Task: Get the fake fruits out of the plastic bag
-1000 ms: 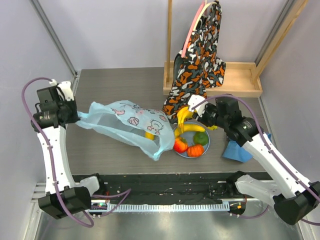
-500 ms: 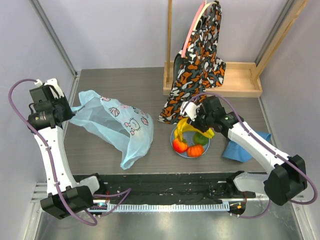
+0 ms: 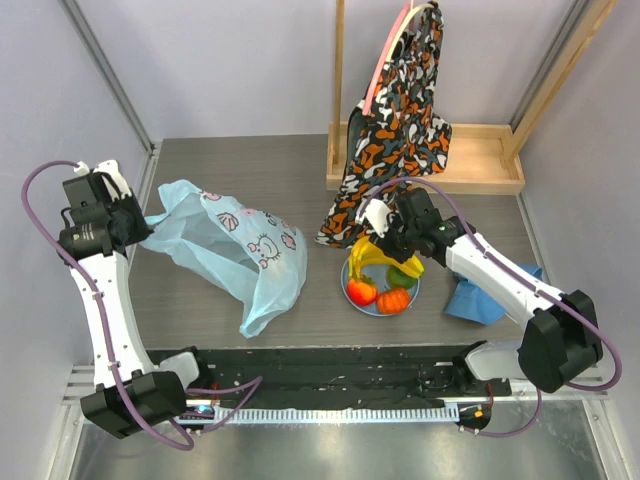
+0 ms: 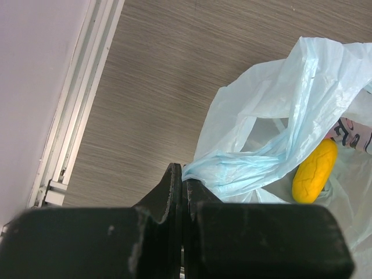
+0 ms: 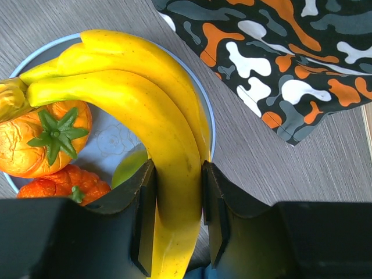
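The light-blue plastic bag lies on the table's left half. My left gripper is shut on its bunched edge and holds it up. A yellow fruit lies inside the bag. My right gripper is shut on the yellow banana bunch, which rests over the round pale-blue plate. On the plate lie a red-orange fruit, an orange ribbed fruit and a green fruit, partly hidden under the bananas.
A camouflage-patterned cloth hangs from a wooden stand at the back, its lower edge just behind the plate. A solid blue cloth lies right of the plate. A metal rail runs along the table's left edge.
My left gripper has pulled the bag leftward, away from the plate. My right gripper has brought the banana bunch down onto the plate.
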`<move>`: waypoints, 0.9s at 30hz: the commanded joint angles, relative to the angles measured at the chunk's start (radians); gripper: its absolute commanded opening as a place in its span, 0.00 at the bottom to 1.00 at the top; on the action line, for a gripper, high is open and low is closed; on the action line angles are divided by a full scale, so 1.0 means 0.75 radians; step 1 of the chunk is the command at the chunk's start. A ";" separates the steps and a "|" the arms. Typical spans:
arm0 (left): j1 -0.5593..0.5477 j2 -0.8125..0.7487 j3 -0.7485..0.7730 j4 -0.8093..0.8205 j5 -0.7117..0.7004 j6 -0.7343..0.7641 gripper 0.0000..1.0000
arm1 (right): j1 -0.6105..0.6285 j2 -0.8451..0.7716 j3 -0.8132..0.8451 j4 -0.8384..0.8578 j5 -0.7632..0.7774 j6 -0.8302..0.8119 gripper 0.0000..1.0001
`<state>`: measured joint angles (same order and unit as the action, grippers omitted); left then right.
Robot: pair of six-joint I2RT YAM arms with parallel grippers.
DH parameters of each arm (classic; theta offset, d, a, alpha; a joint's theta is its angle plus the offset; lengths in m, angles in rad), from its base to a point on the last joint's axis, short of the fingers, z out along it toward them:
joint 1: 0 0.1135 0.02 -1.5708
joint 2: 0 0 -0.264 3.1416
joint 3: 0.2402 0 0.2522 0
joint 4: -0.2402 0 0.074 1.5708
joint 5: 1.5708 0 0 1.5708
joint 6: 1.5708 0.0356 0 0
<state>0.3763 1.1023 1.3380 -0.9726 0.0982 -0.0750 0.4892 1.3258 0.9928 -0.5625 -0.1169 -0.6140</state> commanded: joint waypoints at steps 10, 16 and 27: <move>0.007 0.048 0.034 0.092 0.065 -0.015 0.00 | -0.002 -0.133 -0.025 -0.025 0.001 0.005 0.73; 0.005 0.064 0.040 0.090 0.114 -0.004 0.00 | 0.000 -0.203 0.036 -0.088 -0.061 0.003 0.75; 0.005 -0.028 -0.045 -0.006 0.611 0.030 0.00 | 0.369 0.099 0.823 -0.076 -0.347 0.246 0.64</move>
<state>0.3759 1.1397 1.3304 -0.9581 0.4095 -0.0612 0.6052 1.2922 1.3899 -0.6804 -0.2920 -0.5194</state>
